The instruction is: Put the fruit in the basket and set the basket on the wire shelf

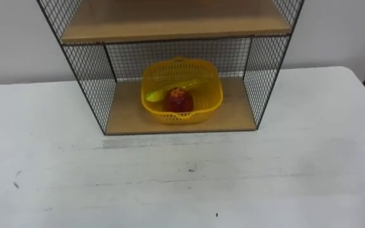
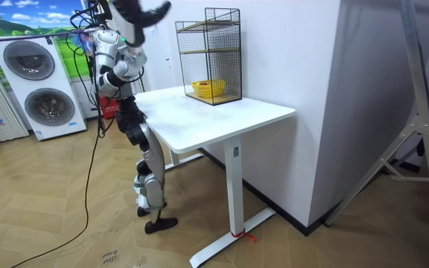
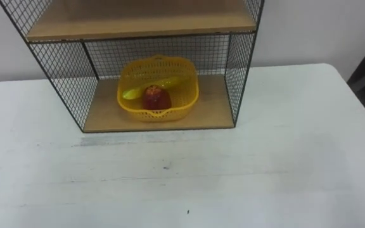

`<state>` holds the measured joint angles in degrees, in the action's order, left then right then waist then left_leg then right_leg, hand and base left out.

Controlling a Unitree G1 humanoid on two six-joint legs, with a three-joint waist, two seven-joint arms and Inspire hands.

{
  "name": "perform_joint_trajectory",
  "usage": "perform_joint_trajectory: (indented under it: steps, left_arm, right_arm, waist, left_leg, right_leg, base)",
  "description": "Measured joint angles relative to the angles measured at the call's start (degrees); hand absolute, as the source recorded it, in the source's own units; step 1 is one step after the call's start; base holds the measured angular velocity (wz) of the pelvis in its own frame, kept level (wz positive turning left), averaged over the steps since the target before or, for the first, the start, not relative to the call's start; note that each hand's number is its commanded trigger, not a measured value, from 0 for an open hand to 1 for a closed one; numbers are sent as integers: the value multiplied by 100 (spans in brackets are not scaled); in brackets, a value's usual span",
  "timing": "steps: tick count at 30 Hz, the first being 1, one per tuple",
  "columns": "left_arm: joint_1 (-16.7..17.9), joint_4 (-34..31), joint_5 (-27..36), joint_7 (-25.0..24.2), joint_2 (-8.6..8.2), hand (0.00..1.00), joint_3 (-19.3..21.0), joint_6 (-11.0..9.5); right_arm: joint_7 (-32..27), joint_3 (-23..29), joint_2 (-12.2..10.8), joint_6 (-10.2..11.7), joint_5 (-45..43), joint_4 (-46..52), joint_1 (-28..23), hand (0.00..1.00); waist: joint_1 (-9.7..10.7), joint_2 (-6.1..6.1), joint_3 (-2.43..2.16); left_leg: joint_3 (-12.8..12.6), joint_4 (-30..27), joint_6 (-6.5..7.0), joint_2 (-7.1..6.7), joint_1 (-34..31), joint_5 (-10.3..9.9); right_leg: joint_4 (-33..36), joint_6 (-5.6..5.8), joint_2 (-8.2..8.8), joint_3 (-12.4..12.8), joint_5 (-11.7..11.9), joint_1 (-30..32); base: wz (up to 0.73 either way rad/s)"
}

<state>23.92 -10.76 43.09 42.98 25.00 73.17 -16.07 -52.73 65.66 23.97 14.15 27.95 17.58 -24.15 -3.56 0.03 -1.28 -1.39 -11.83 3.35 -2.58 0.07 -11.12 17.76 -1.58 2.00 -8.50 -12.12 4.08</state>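
Note:
The yellow plastic basket (image 1: 182, 90) stands on the wooden bottom board of the black wire shelf (image 1: 85, 69), about in its middle. Inside the basket lie a yellow-green banana (image 1: 170, 90) and, in front of it, a red apple (image 1: 179, 100). In the room view I stand at the table's edge on the room view's left, upright and facing the shelf (image 2: 210, 53). My right hand (image 2: 130, 65) is raised high in front of my upper body, well away from the basket (image 2: 208, 88).
The shelf has a second wooden board (image 1: 170, 22) above the basket. It stands at the back of a white table (image 1: 182, 183) against a white wall. Washing machines (image 2: 39, 89) stand behind me, and a metal frame (image 2: 423, 112) at the room view's right.

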Motion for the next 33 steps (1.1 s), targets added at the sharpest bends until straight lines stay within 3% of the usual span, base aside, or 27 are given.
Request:
perform_joint_trajectory:
  steps: [1, 4, 6, 8, 10, 12, 13, 15, 17, 19, 22, 23, 25, 27, 28, 30, 31, 32, 33]
  left_arm:
    - [187, 646, 373, 236, 144, 0, 115, -13]
    - [282, 1640, 1073, 632, 202, 0, 74, 54]
    - [311, 2673, 1957, 742, 207, 0, -247, 62]
    - [300, 3646, 2347, 726, 178, 0, -699, 76]
    - [280, 4535, 2777, 572, -14, 0, -1173, 88]
    - [174, 5553, 3036, 332, -503, 0, -1714, 146]
    - [143, 5792, 3064, 262, -647, 0, -1764, 173]
    - [61, 6522, 3020, -9, -1115, 0, -1874, 220]
    - [18, 6906, 2813, -185, -1441, 0, -2022, 259]
    - [-50, 7240, 2664, -419, -1589, 0, -2199, 389]
    - [-135, 7501, 1683, -961, -1748, 0, -2643, 600]
    - [-174, 7599, 1192, -1208, -1779, 0, -2855, 741]
    - [-286, 7735, 349, -1536, -1789, 0, -3430, 986]
    - [-598, 7799, -1282, -1906, -1833, 0, -4285, 1348]
    - [-689, 7799, -1645, -1983, -1834, 0, -4541, 1446]
    - [-1129, 7616, -2853, -2305, -1833, 0, -5615, 1843]
    - [-1252, 7514, -3116, -2400, -1830, 0, -5872, 1912]
    - [-1261, 7473, -3636, -2670, -1789, 0, -6402, 1812]
    - [-1297, 7462, -3896, -2772, -1741, 0, -6687, 1943]
  right_arm:
    - [-192, 166, 165, 1, 392, -553, -7, 0]
    - [-416, 265, 213, -76, 1114, -1318, -26, 0]
    - [-384, 33, 196, -122, 2110, -2357, -252, 0]
    - [-164, -321, 94, -171, 2833, -3479, -379, 0]
    - [136, -652, -156, -222, 3482, -4689, -381, 0]
    - [519, -1226, -747, -240, 3972, -6018, -351, 0]
    - [589, -1342, -929, -252, 4028, -6301, -324, 0]
    - [843, -1797, -1398, -279, 4021, -7391, -211, 0]
    - [1084, -2055, -1600, -349, 3935, -8119, -96, 0]
    - [1330, -2423, -1646, -524, 3817, -8640, 58, 0]
    - [1973, -3062, -1632, -762, 2737, -9366, 496, 0]
    - [2278, -3390, -1622, -939, 2096, -9546, 634, 0]
    - [2704, -4049, -1610, -1248, 1058, -9614, 911, 0]
    - [3111, -4882, -1579, -1538, -513, -9598, 1430, 0]
    - [3200, -5052, -1576, -1571, -791, -9591, 1564, 0]
    - [3550, -5708, -1572, -1727, -1420, -9450, 1988, 0]
    - [3684, -5876, -1566, -1662, -1538, -9431, 2019, 0]
    - [3840, -6082, -1574, -1682, -1554, -9300, 2049, 0]
    - [3951, -6277, -1580, -1734, -1583, -9270, 2074, 0]
  waist:
    - [-3, -8, -5]
    - [1, 17, 0]
    - [3, 40, 1]
    - [8, 23, -4]
    - [11, 12, -8]
    - [14, 18, -5]
    - [17, 18, -5]
    - [36, 18, -4]
    - [62, 12, 0]
    - [92, 3, 4]
    - [124, -37, 10]
    - [125, -45, 18]
    - [96, -60, 27]
    - [-8, -56, 56]
    - [7, -58, 59]
    - [77, -76, 95]
    - [109, -88, 111]
    - [249, -108, 164]
    - [255, -110, 216]
  left_leg:
    - [0, -8, -4, 2, -20, -5]
    - [20, -112, 1, 4, -144, -37]
    - [87, -120, 7, -2, -214, -38]
    - [166, -110, 10, -17, -267, -37]
    - [165, -118, 9, -12, -232, -39]
    - [171, -149, -15, 0, -231, -64]
    - [173, -152, -17, 3, -205, -68]
    - [198, -192, -31, 8, -120, -136]
    - [198, -189, -25, 2, -38, -141]
    - [201, -190, -26, -2, -9, -139]
    - [201, -189, -26, 3, 65, -139]
    - [189, -155, -27, 8, 163, -138]
    - [125, -103, -28, 18, 288, -133]
    - [-16, -66, -20, 47, 379, -121]
    - [-15, -63, -1, 50, 376, -110]
    - [-4, 5, 20, 64, 388, -50]
    - [14, 17, 20, 61, 380, -37]
    - [32, 37, 22, 61, 378, -10]
    - [28, 41, 29, 62, 365, 3]
  right_leg:
    - [-1, -2, -1, -1, -2, 11]
    - [-8, -4, -4, -27, 11, 67]
    - [-89, 2, -4, -81, 68, 71]
    - [-120, 6, 11, -143, 94, 51]
    - [-144, 6, 10, -158, 94, -8]
    - [-191, 9, 0, -168, 95, -54]
    - [-192, 11, -1, -171, 92, -81]
    - [-194, 23, -14, -167, 56, -186]
    - [-189, 26, -13, -152, 55, -230]
    - [-208, 37, -10, -153, 71, -307]
    - [-299, 49, -13, -173, 116, -414]
    - [-377, 49, -26, -163, 154, -484]
    - [-420, 49, -45, -91, 190, -577]
    - [-459, 49, -87, 42, 256, -629]
    - [-513, 54, -99, 47, 288, -645]
    - [-733, 55, -129, 25, 424, -733]
    - [-764, 56, -128, -1, 438, -744]
    - [-814, 63, -130, -30, 462, -789]
    - [-808, 53, -132, -27, 468, -758]
  base:
    - [7]
    - [3]
    - [11]
    - [16]
    - [10]
    - [6]
    - [0]
    - [0]
    - [0]
    - [0]
    - [0]
    - [-6]
    - [-18]
    - [-28]
    - [-12]
    - [3]
    - [14]
    - [10]
    - [6]
